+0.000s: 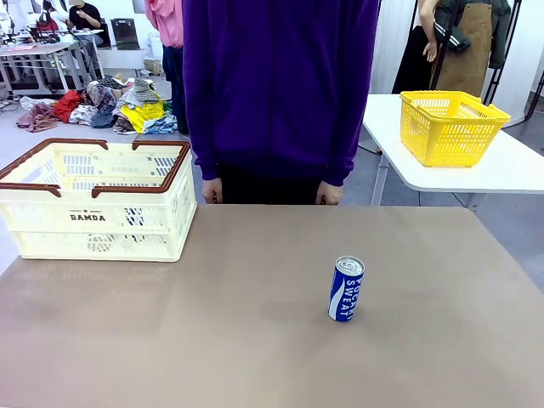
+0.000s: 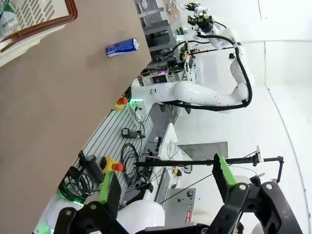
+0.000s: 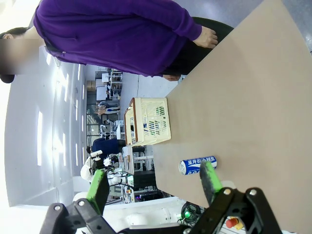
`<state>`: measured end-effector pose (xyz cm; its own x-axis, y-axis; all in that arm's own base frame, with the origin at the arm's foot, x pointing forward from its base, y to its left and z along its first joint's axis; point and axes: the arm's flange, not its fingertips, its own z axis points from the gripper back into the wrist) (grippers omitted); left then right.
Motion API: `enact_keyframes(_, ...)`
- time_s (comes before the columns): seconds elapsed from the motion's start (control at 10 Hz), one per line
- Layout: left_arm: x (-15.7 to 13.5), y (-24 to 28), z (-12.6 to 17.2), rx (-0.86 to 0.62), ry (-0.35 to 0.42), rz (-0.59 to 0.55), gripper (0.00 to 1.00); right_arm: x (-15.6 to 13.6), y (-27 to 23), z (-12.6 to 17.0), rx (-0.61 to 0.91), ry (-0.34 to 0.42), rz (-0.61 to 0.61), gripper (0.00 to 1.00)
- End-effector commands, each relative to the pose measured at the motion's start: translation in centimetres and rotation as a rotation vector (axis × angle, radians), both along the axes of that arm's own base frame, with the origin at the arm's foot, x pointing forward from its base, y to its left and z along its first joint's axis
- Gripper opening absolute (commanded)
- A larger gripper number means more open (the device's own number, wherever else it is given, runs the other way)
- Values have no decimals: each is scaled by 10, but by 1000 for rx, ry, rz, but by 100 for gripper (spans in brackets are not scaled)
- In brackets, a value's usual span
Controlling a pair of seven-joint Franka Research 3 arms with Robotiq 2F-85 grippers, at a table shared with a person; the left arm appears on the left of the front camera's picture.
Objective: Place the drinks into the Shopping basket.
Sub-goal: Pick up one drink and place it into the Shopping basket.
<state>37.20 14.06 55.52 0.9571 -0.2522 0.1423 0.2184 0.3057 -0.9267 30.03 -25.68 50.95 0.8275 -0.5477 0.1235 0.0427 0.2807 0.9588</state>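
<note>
Blue "SWEAT" can (image 1: pixel 346 289) upright on the desk (image 1: pixel 255 340), right of centre, near side, nothing around it. DAMDA shopping basket (image 1: pixel 98 200) at far left. Person's hands (image 1: pixel 212 190) rest at the far edge. Yellow mesh basket (image 1: pixel 450 126) on a separate white table, far right. Left end effector (image 2: pixel 165 187) and right end effector (image 3: pixel 153 183) both gape, empty.

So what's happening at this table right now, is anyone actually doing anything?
Nothing is being handled at this moment. One blue drink can stands upright on the brown table, apart from the cream shopping basket at the far left corner. A person in a purple top stands at the far side, hands at the table's edge. The left claw and right claw are both open, holding nothing.
</note>
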Motion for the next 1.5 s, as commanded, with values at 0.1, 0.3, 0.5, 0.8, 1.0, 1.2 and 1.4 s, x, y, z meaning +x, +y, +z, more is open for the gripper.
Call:
enact_keyframes(0.1,-2,-3,-6,-1,-12,-18,100,1,0,1,3,-30,6,100)
enact_keyframes(0.3,-2,-3,-6,-1,-12,-18,100,1,0,1,3,-30,6,100)
enact_keyframes(0.5,-2,-3,-6,-1,-12,-18,100,1,0,1,3,-30,6,100)
enact_keyframes(0.8,-2,-3,-6,-1,-12,-18,100,1,0,1,3,-30,6,100)
enact_keyframes(1.0,-2,-3,-6,-1,-12,-18,100,1,0,1,3,-30,6,100)
enact_keyframes(1.2,2,-3,-3,-1,5,-8,100,1,0,1,3,-30,6,100)
enact_keyframes(1.4,3,-72,37,133,9,-94,100,1,0,1,3,-30,6,100)
